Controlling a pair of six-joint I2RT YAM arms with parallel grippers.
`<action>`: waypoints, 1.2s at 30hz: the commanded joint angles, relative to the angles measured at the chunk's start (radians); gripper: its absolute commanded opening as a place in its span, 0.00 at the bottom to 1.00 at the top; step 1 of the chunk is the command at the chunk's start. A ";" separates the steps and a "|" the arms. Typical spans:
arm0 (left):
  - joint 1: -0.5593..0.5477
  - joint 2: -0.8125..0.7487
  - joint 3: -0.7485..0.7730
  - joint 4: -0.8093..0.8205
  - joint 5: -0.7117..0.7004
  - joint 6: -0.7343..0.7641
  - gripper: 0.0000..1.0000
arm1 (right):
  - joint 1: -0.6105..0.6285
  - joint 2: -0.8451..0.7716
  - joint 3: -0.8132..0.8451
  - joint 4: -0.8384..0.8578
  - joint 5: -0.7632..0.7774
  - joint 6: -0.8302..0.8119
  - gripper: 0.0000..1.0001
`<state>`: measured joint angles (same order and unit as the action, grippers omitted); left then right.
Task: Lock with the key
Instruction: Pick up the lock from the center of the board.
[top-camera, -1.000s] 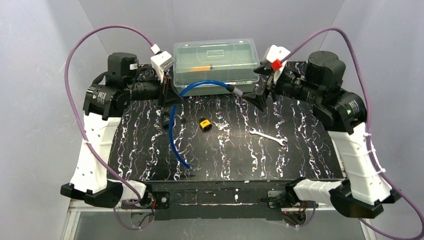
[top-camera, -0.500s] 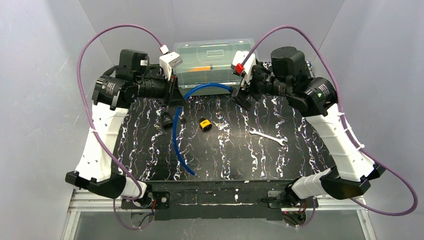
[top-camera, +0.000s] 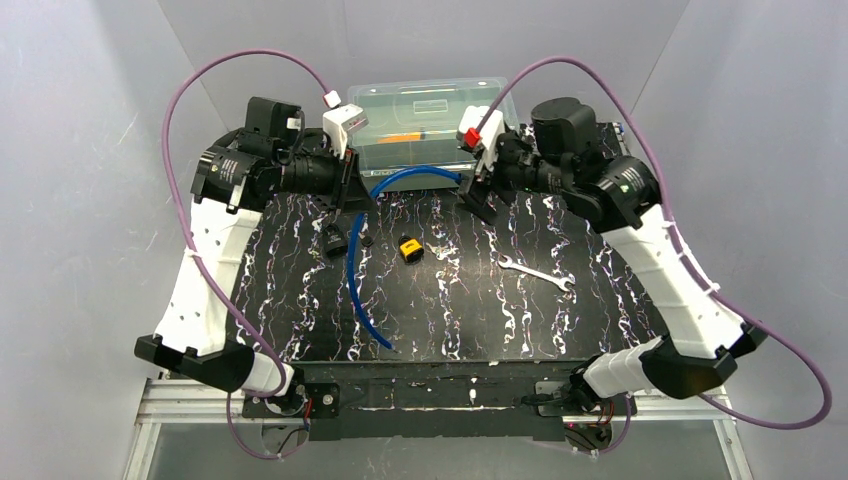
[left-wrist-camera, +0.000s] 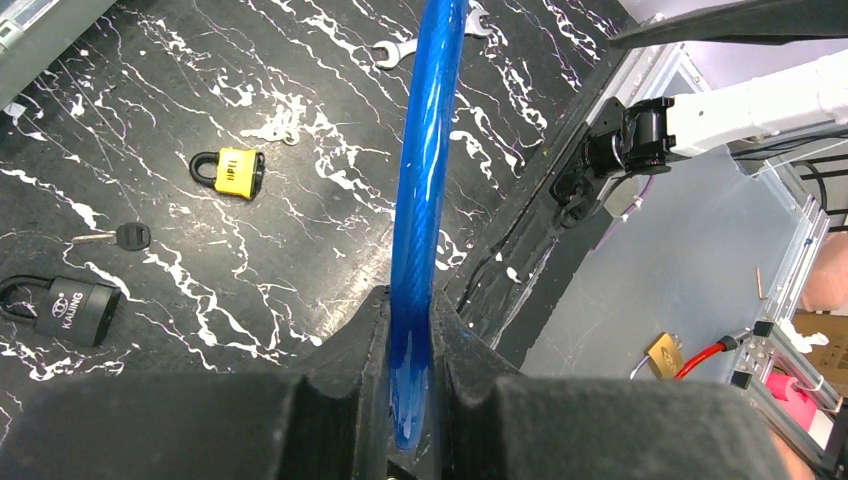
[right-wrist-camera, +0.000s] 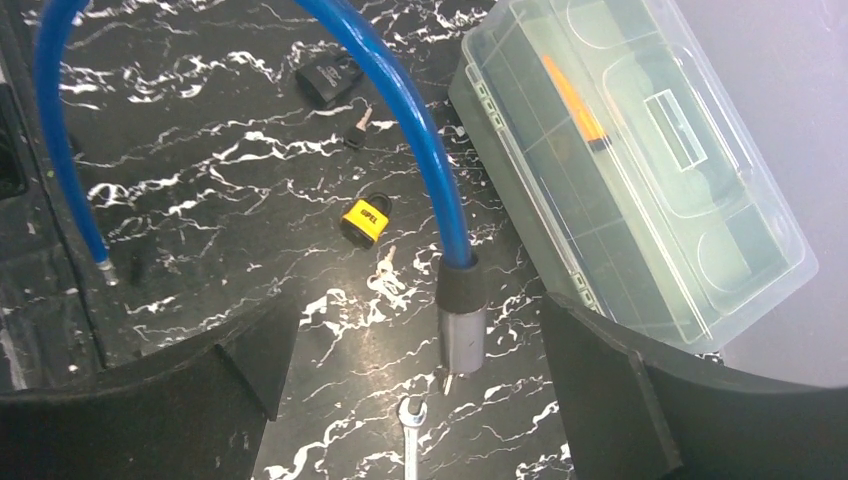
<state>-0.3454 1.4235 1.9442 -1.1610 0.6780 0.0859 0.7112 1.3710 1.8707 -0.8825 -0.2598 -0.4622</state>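
Key (top-camera: 438, 250) too small to resolve from above, wrench (right-wrist-camera: 411, 442) cut off below

The left arm (top-camera: 205, 270) and the right arm (top-camera: 668, 275) each had a long white shell on the link farthest from the claw, above a black base block. The left shell was dotted with small round holes. Closer to the claw sat chunky black cylindrical joint housings. A purple cable (top-camera: 215, 70) looped to a white camera box (top-camera: 345, 120) just behind the left claw (left-wrist-camera: 408, 298). A 2nd purple cable (top-camera: 560, 62) ended at the right camera box (top-camera: 487, 128), which carried a red tab (top-camera: 470, 135). Thin white ties bound the cables to the shells. The right claw (right-wrist-camera: 418, 305) had 2 broad, matte black, wedge-shaped fingers; the left claw's fingers were black and grainy.
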 joint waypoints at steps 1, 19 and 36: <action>-0.006 -0.006 0.003 0.003 0.071 -0.014 0.00 | 0.033 0.045 0.053 0.033 0.044 -0.073 0.98; -0.046 0.002 -0.016 0.005 0.074 -0.010 0.00 | 0.278 0.121 0.003 0.183 0.488 -0.240 0.59; -0.047 -0.017 -0.008 -0.001 0.089 0.030 0.00 | 0.276 0.088 -0.099 0.251 0.581 -0.188 0.09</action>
<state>-0.3885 1.4403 1.9194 -1.1651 0.7181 0.1088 0.9844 1.4918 1.7691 -0.7205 0.2635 -0.6879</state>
